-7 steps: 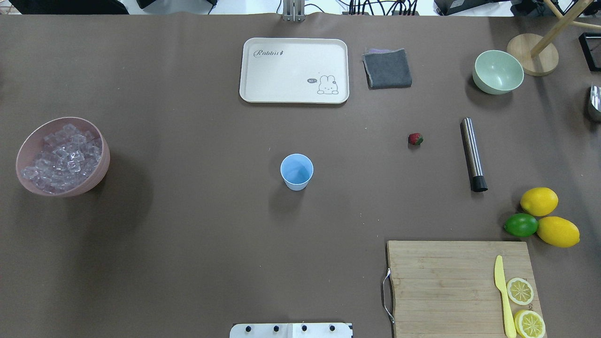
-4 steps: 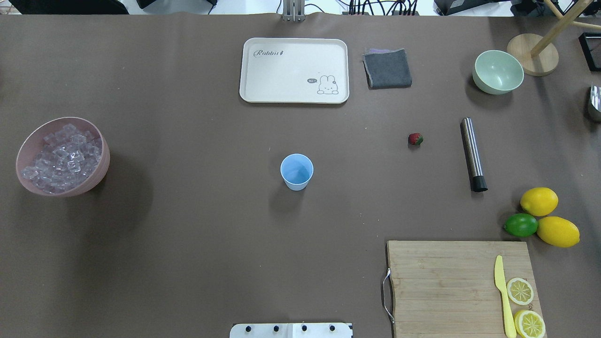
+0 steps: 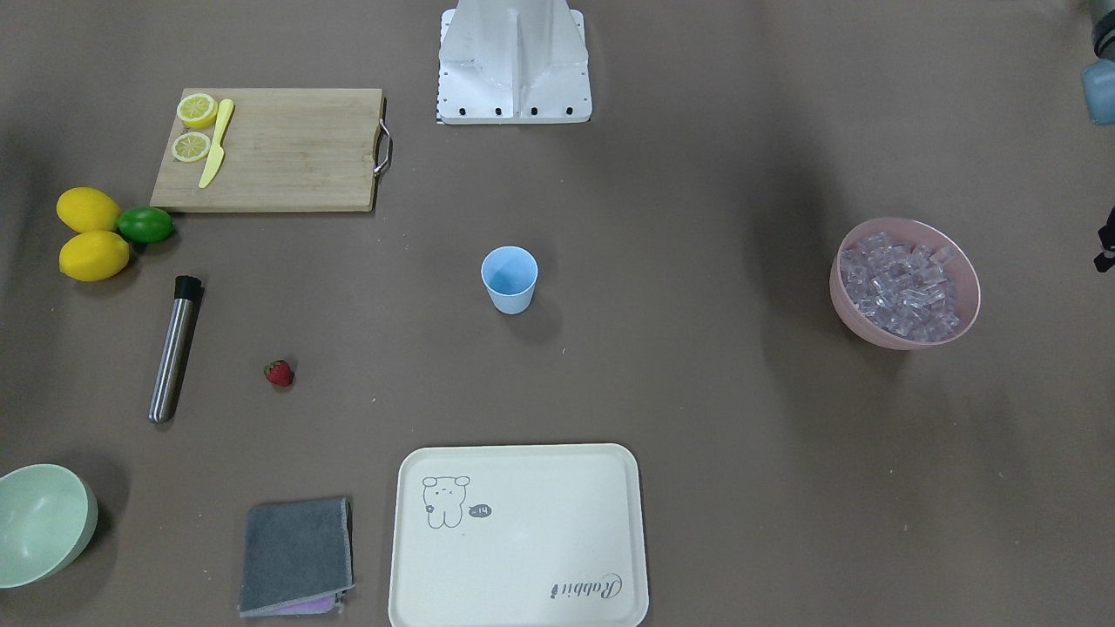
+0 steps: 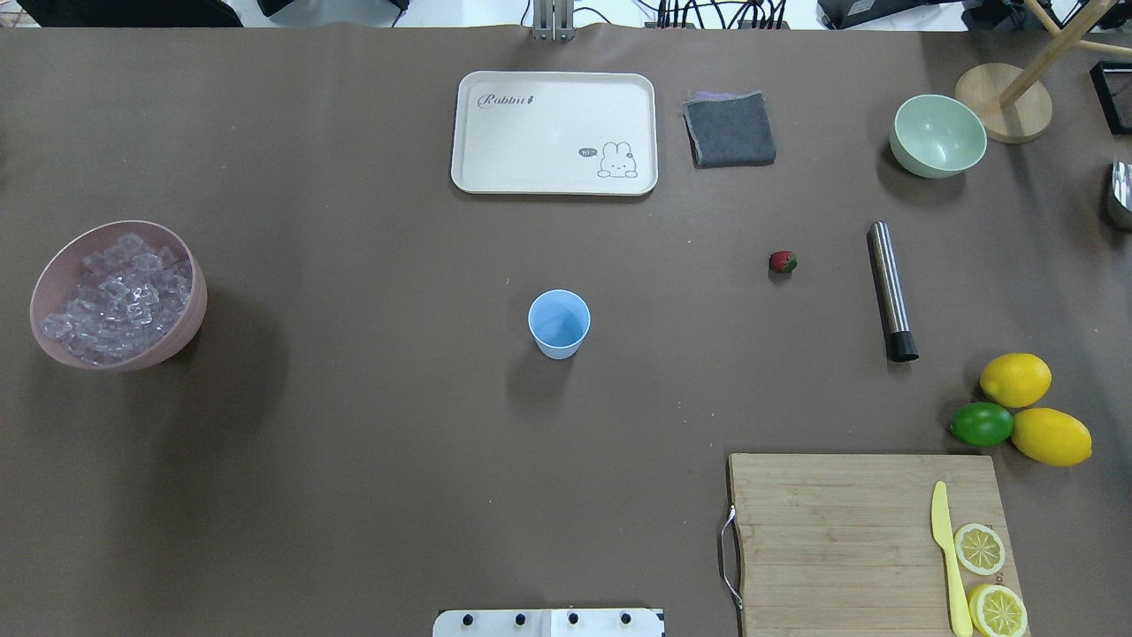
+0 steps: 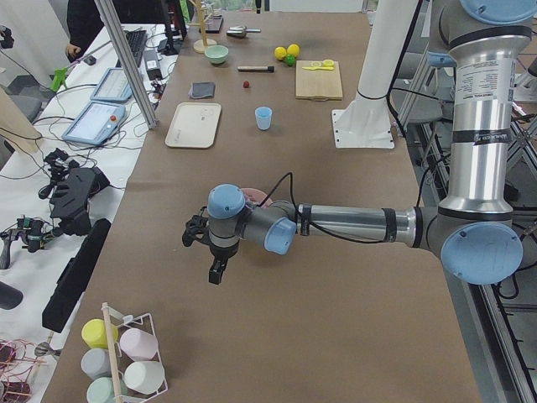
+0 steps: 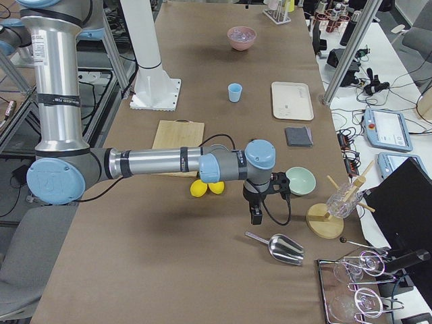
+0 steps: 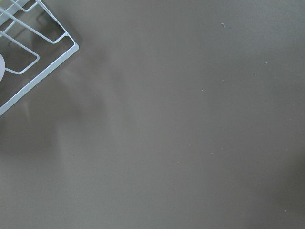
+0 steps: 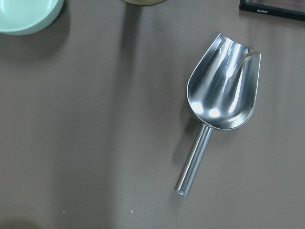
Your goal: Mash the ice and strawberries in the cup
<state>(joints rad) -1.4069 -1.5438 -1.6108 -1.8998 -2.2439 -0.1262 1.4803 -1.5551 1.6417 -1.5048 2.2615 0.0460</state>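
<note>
Over table's [image 5: 294, 336] left end, left tool [image 5: 216, 274], jaws unclear

Green bowl [image 3: 39, 522] cut off at left edge.

We read one word here, "Rabbit", in cursive at a corner of the cream tray [image 4: 548, 133]. Beside its drawn bunny [image 4: 617, 161], a small dark speech bubble [image 4: 587, 152] seems to say "hi".

The left pincer [image 5: 217, 271] and the right pincer [image 6: 256, 216] each hang straight down from an arm stretched out level, and whether they are open is not clear.
</note>
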